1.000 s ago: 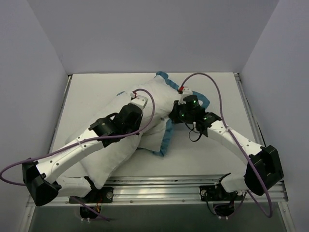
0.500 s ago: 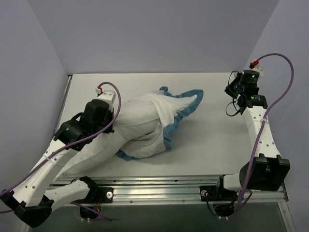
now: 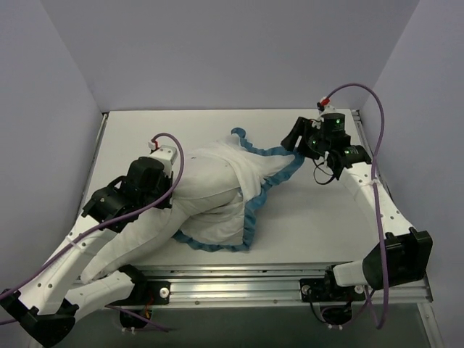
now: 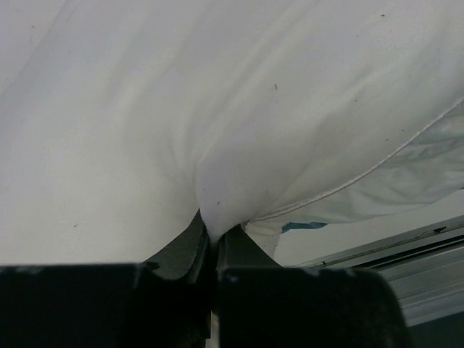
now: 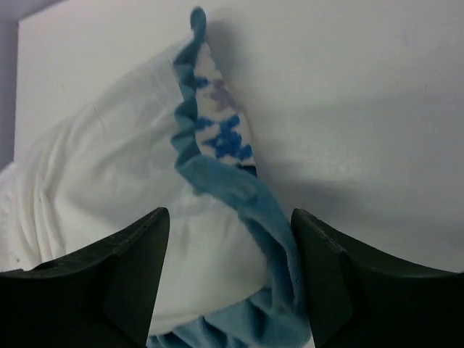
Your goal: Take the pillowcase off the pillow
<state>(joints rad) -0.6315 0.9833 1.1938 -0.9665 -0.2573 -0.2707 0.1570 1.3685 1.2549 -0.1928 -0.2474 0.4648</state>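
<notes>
White tabletop (image 3: 319, 217) carries the plump white rectangular pillow (image 3: 199, 199), lying from centre toward 8 o'clock. Its 2 o'clock end sits in the thin floral-print pillowcase with blue ruffled trim (image 3: 254, 170), white side out. Left gripper (image 4: 212, 243) is clenched on pillow fabric; right gripper (image 5: 226, 217), spread wide, straddles the trim

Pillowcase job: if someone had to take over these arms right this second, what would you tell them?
Left fingers: shut on a fold of the pillow.
Right fingers: open, empty, over the blue-trimmed corner of the pillowcase.
Done: case partly peeled, white inside showing; pillow sticks out toward the near left of the table.
Left: probably grip that corner and pull the case clear.
</notes>
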